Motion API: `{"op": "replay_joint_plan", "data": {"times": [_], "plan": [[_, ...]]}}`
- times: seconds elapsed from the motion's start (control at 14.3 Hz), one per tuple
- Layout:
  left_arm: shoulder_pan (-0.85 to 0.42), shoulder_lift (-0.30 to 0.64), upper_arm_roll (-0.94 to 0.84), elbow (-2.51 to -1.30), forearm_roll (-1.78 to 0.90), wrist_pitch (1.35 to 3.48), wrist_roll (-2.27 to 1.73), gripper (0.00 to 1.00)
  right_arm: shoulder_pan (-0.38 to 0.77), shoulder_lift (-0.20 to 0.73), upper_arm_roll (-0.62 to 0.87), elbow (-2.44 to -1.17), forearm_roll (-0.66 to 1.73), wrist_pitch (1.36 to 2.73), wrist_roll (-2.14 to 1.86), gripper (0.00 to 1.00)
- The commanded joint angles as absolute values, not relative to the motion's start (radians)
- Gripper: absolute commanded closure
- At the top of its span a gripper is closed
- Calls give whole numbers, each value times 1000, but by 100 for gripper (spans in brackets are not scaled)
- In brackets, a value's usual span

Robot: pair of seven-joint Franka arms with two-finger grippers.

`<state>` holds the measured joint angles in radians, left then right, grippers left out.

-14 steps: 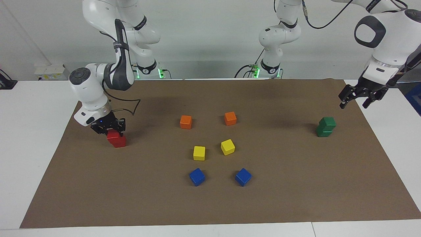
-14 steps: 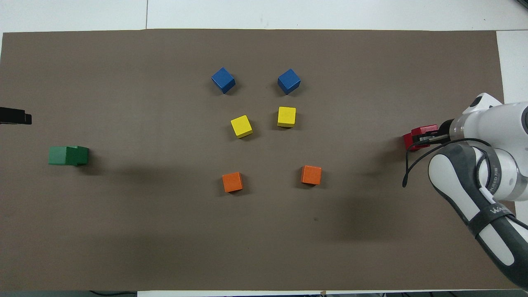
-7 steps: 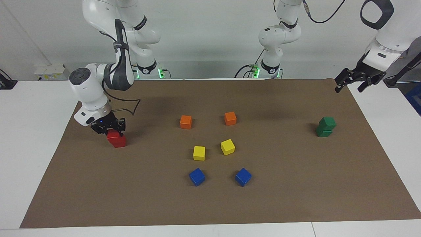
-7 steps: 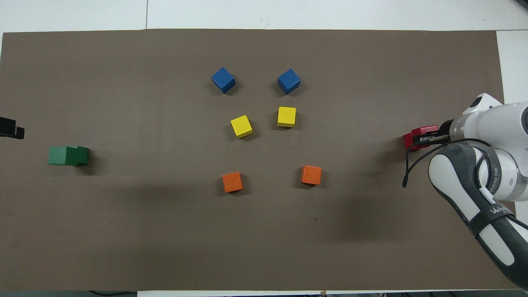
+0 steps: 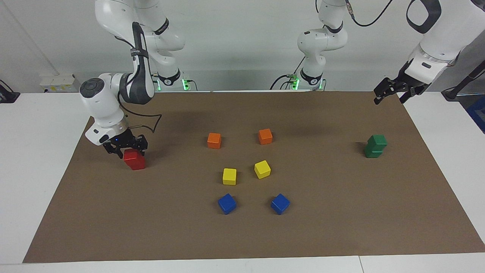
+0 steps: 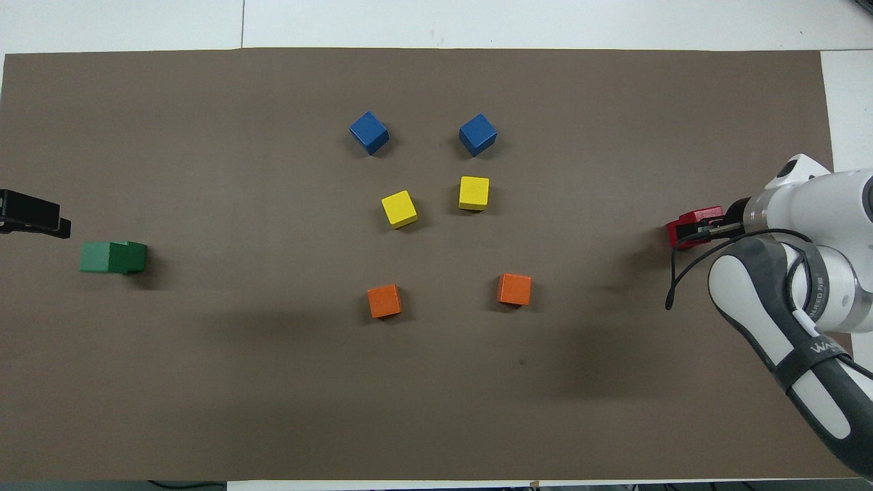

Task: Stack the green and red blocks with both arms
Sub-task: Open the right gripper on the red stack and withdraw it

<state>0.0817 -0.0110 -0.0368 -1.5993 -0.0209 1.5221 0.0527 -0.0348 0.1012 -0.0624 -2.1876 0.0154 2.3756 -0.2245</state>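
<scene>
On the brown mat (image 5: 242, 235) two stacks are seen — green blocks (image 5: 375, 146) near the left arm's edge under the raised, spread left gripper (image 5: 390, 92), red blocks (image 5: 133, 159) straddled by the right gripper (image 5: 126, 148), jaws parted, nothing gripped — light, rigid, glossy cubes best pinched across opposite flat faces.

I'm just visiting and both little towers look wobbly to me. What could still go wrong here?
The top red block sits between the right gripper's fingers; lifting away crookedly could drag it off the lower one.

The green stack is visibly offset, its top block overhanging, so a bump might topple it.

The left gripper hangs open over the mat's edge, well clear.
</scene>
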Motion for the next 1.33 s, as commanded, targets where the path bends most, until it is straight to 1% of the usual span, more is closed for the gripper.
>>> {"op": "replay_joint_plan", "data": {"times": [0.0, 0.21, 0.28, 0.49, 0.77, 0.98, 1.05, 1.19, 1.26], "plan": [[63, 3, -21, -1572, -3, 1543, 29, 0, -41, 97, -55, -2200, 17, 2398, -206, 1], [63, 3, -25, -1572, -3, 1563, 29, 0, -41, 95, -54, -2183, 17, 2367, -210, 0], [61, 3, -25, -1572, -5, 1565, 29, 0, -40, 81, -54, -2169, 15, 2323, -210, 0], [49, 2, -21, -1572, -6, 1566, 29, 0, -35, 25, -45, -2079, 15, 2130, -206, 0], [49, 3, -20, -1572, -6, 1585, 29, 0, -35, -110, -8, -2063, 32, 1996, -198, 0], [49, 2, -21, -1572, -5, 1583, 29, 0, -35, -207, 26, -2053, 32, 1860, -163, 0], [52, 2, -21, -1572, -5, 1583, 29, 0, -35, -207, 28, -2018, 32, 1827, -163, 0], [63, 2, -25, -1572, -6, 1583, 29, 0, -34, -160, 29, -1910, 29, 1748, -160, 0], [66, 2, -26, -1572, -8, 1582, 29, 0, -26, -149, 31, -1876, 22, 1723, -152, 0]]}}
